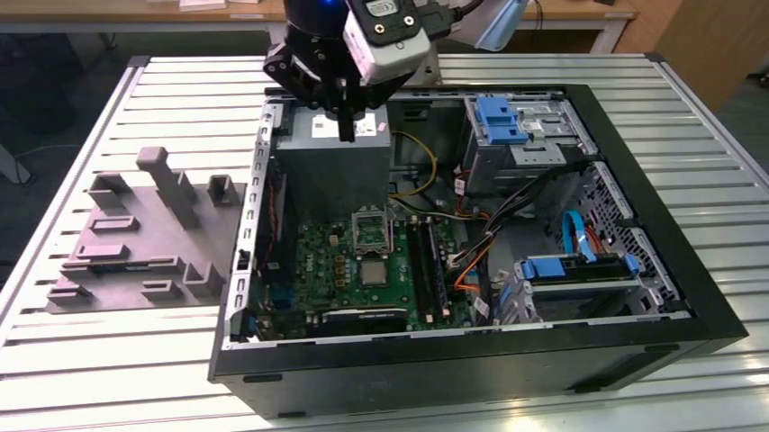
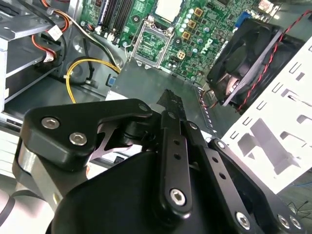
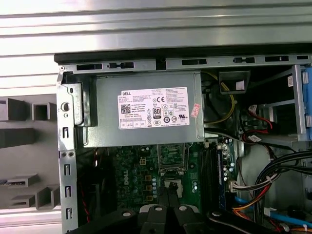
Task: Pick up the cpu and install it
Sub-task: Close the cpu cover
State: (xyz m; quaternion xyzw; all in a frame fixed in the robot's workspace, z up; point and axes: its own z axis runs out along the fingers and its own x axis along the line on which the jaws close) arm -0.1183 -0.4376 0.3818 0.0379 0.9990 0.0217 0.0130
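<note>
Judged light, stiff and wafer-thin: treat the cpu (image 1: 376, 273) as a slick, metal-topped chip, probably delicate underneath, with very little height to catch. Best taken squarely by two opposite rims, without pressing on the pale face or letting it tilt. Lies flat on the motherboard (image 1: 322, 261), about mid-board, in the socket, just beside its open frame (image 1: 371, 229), on the side away from the power supply (image 1: 330, 171). In the second wrist view, found again as a pale square past the open frame's far side. Untouched, and well apart from the gripper (image 1: 348, 133), hanging above the power supply toward the far wall of the case (image 1: 481, 373), with the socket's open frame lying in between. Holding nothing, by the look of it, with the fingers (image 2: 173, 141) closed tip to tip.
</note>
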